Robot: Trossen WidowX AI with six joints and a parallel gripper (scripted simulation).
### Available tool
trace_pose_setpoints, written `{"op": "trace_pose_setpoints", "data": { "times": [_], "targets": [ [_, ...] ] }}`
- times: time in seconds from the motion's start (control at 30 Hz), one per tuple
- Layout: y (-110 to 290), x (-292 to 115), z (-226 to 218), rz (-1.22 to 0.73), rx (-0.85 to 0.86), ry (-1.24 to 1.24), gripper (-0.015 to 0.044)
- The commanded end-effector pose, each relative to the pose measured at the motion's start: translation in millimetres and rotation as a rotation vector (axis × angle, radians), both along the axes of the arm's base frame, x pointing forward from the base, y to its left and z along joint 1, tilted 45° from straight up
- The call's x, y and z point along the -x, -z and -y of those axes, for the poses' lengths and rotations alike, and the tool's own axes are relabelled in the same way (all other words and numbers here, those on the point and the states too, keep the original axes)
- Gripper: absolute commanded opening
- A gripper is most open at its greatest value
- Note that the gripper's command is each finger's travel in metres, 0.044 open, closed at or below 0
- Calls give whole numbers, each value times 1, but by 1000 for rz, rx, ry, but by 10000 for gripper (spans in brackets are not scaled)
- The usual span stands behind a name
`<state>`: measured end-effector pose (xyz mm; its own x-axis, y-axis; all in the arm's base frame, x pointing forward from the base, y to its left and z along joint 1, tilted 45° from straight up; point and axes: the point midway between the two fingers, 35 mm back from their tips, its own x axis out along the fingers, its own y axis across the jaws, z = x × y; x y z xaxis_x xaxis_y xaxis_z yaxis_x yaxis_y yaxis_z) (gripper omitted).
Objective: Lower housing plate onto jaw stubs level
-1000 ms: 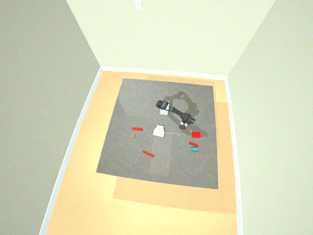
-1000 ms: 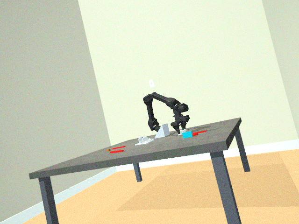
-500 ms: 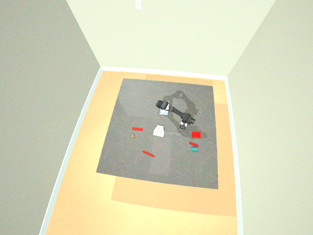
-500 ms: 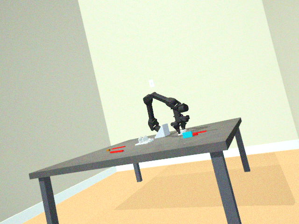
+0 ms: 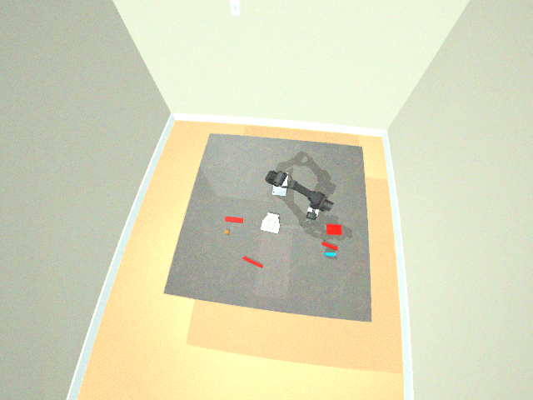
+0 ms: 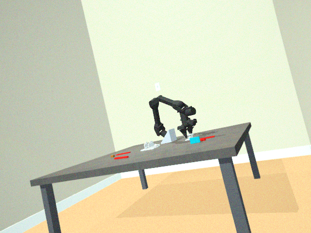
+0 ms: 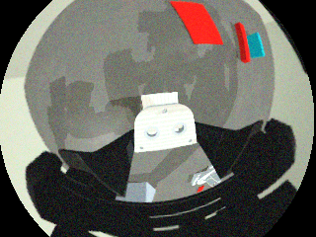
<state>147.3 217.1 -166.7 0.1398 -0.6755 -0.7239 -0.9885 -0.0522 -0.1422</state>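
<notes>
The white housing plate [image 6: 190, 136] [image 7: 165, 139] has two round holes and a ridged rear piece in the wrist view. It is at or just above the table on the right; the exact gap is too small to tell. My gripper [image 5: 317, 210] [image 6: 188, 135] [image 7: 164, 128] points down with its black fingers on both sides of the plate and is shut on it. The white base with the two upright jaws [image 5: 270, 223] [image 6: 148, 144] [image 7: 206, 177] stands apart, near the table's middle. Its pins and stubs are too small to make out.
A pale wedge block [image 5: 278, 190] [image 6: 169, 136] [image 7: 140, 192] stands by the arm's base. A red block [image 5: 333, 229] [image 7: 197, 22], a red bar [image 5: 329, 246] and a cyan block [image 5: 330, 254] [image 6: 195, 140] lie right. Two red bars and an orange cube [image 5: 226, 232] lie left.
</notes>
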Motion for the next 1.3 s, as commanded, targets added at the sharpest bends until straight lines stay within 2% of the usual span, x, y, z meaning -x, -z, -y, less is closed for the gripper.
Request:
{"op": "trace_pose_setpoints", "data": {
  "times": [0.0, 0.53, 1.27],
  "targets": [
    [-9, 1, -11, 3, -8, 4, 351],
    [-45, 9, -43, 1, -8, -1, 351],
    [-87, -28, -23, 185, -62, 203, 351]
  ]
}}
